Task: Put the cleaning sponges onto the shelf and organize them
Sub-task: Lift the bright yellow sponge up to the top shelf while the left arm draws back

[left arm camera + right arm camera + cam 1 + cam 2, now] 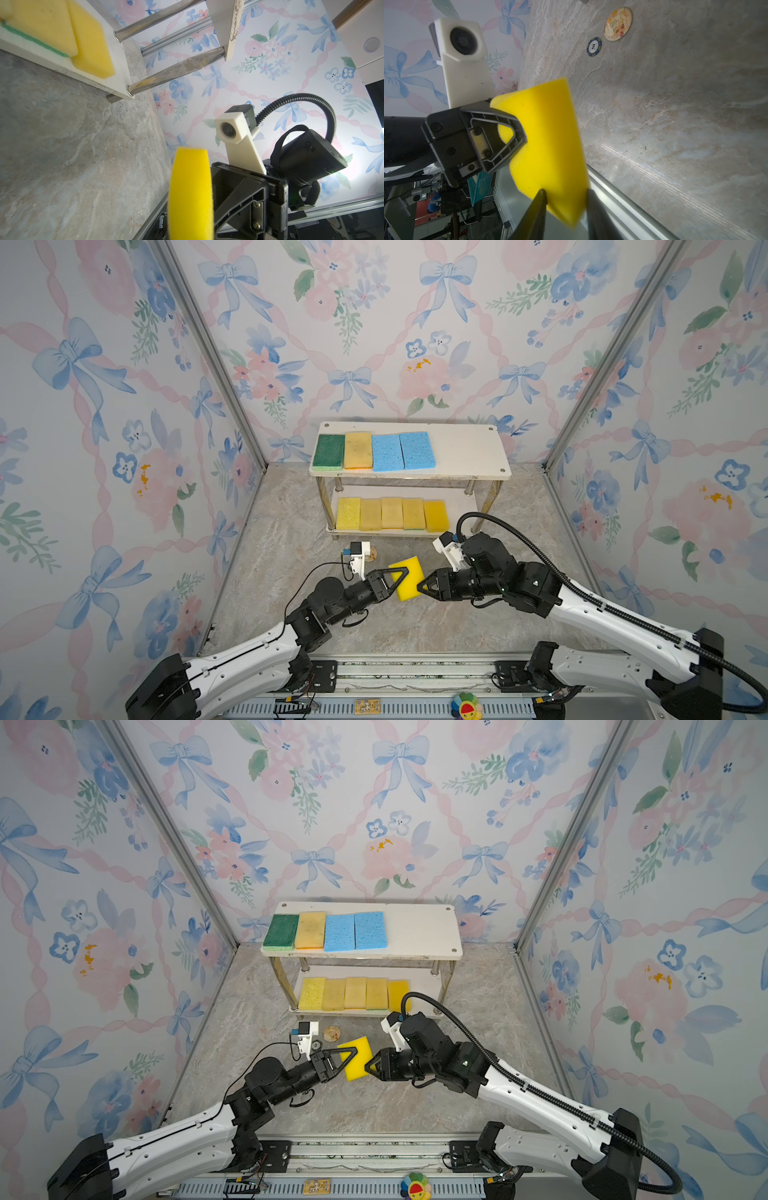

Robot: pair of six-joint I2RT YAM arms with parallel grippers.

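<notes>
Handover of the last loose sponge is the step in hand. The left gripper [402, 572] is clamped tight on one end of the bright yellow sponge [411, 581] and holds it clear of the tabletop [291, 614], in front of the shelf [465, 452]. The right gripper [422, 587] meets it from the opposite side. Its fingers [537, 207] stand partly open, one on each face of the sponge's free corner. Whether they already press into the foam cannot be told from the right wrist view.

Next move, as judged:
- The right jaws need a firm pinch on the foam before the left jaws release, or the sponge may drop.
- The left arm then needs to back away without dragging the soft edge.
- The bare right half of the upper board, just beside the blue pair, looks the roomiest place. The sponge should go down flat, in line with the row.

Count of sponges, ten in all:
- Upper board, four side by side: one dark green sponge [328, 452], one orange-yellow sponge [358, 450] and two light blue sponges [387, 452] [417, 450].
- Lower board [462, 506], five: a row of yellow sponges [392, 512], edges touching.
- Held between the grippers: one.

Other items: two small round discs on the tabletop, a poker chip [594, 46] and a cartoon badge [618, 24], which are no part of the task.
</notes>
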